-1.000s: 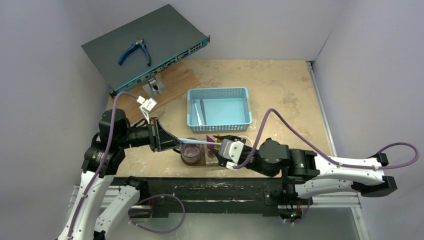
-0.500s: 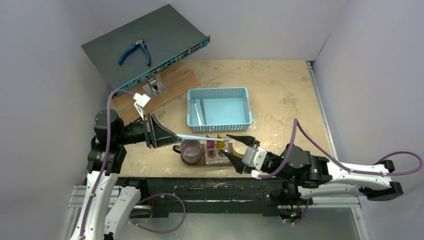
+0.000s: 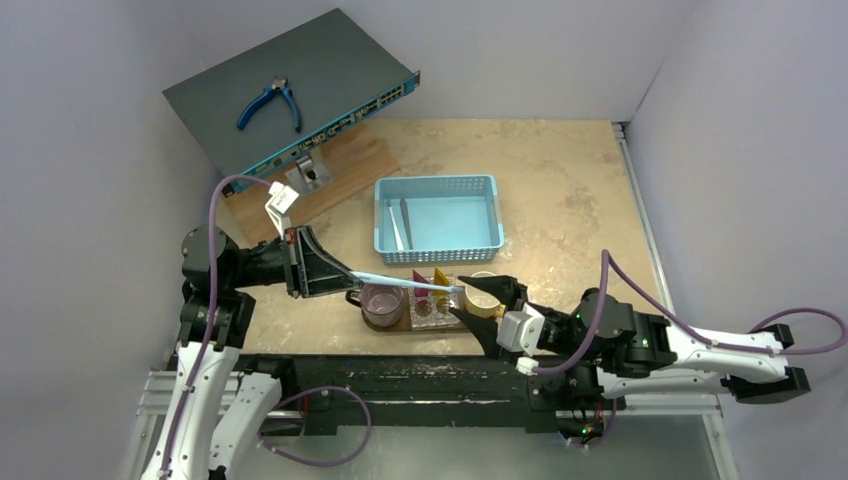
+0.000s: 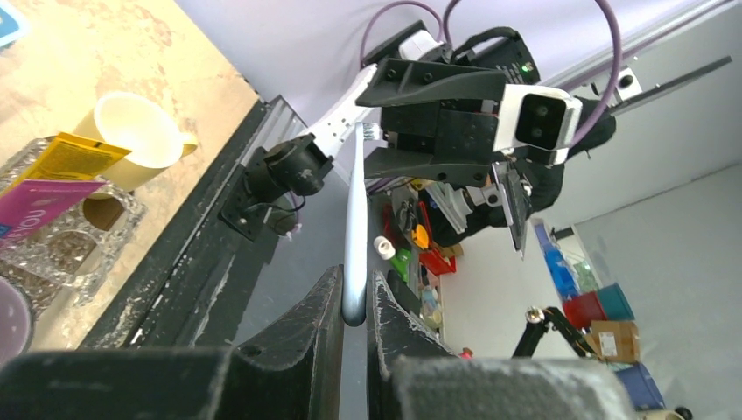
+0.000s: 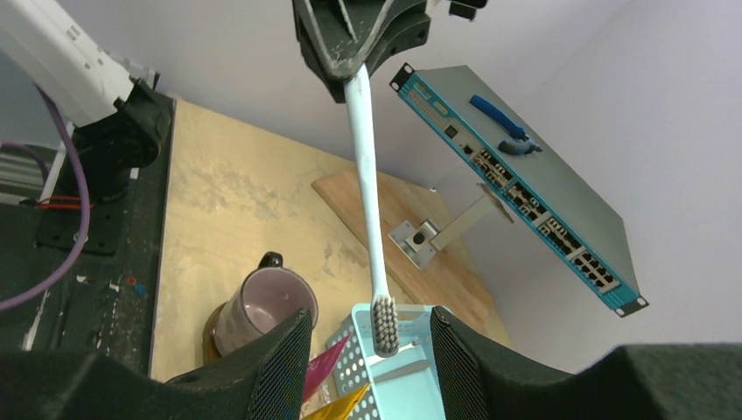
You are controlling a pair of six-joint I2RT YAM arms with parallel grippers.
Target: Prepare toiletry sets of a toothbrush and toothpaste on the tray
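My left gripper (image 3: 349, 278) is shut on the handle end of a pale-blue toothbrush (image 3: 405, 283) and holds it level above the dark-brown tray (image 3: 401, 323). In the left wrist view the handle (image 4: 354, 227) sits pinched between the fingers. My right gripper (image 3: 468, 305) is open, with the bristle head (image 5: 384, 325) between its spread fingers, not touching them. A magenta-pink toothpaste (image 3: 420, 281) and a yellow-orange toothpaste (image 3: 440, 277) stand in a clear glass holder (image 3: 430, 311) on the tray.
A purple mug (image 3: 382, 302) stands on the tray's left end and a cream cup (image 3: 484, 292) at its right. A blue mesh basket (image 3: 438, 217) behind holds two more brushes (image 3: 396, 226). A network switch (image 3: 300, 90) with blue pliers (image 3: 270, 103) is at back left.
My right gripper was part open at the brush head beside the holder, then opened wider and drew back a little to the right. My left arm rose slightly, still holding the toothbrush.
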